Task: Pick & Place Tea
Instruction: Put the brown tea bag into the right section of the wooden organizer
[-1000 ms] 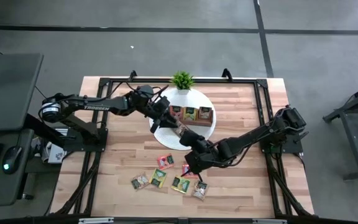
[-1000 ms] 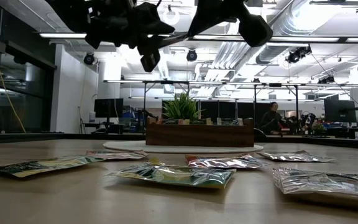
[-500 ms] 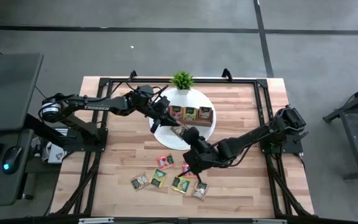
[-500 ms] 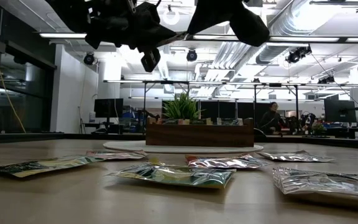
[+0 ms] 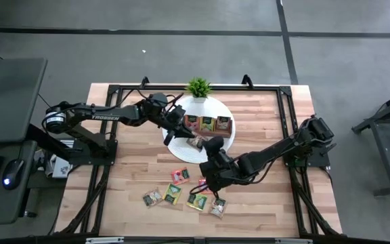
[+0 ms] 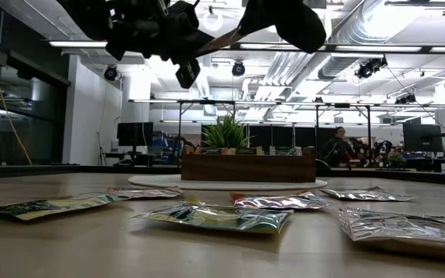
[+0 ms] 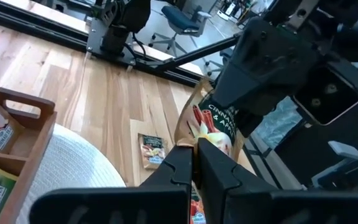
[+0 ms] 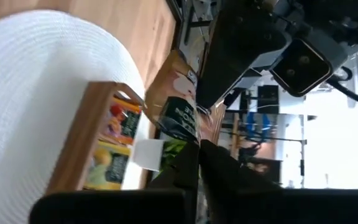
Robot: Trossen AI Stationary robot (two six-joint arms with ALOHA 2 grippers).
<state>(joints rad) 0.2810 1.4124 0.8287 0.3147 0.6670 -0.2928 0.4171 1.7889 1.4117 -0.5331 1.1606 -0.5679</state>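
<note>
Right gripper (image 5: 205, 144) has crept up toward the tray (image 5: 208, 124) since the earlier frame, and the left gripper (image 5: 185, 137) has closed. Handover in mid-air over the white mat (image 5: 225, 144): both pinch one sachet (image 7: 213, 121), left clamped on one edge, right on the opposite. Six more sachets (image 5: 172, 194) lie near the table's front edge. Right should let go fully before left pulls, else the wrapper tears.

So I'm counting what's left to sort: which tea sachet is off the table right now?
The cinnamon-apple sachet, pinched in the air by both the left gripper and the right gripper. The other loose sachets lie flat on the table.
</note>
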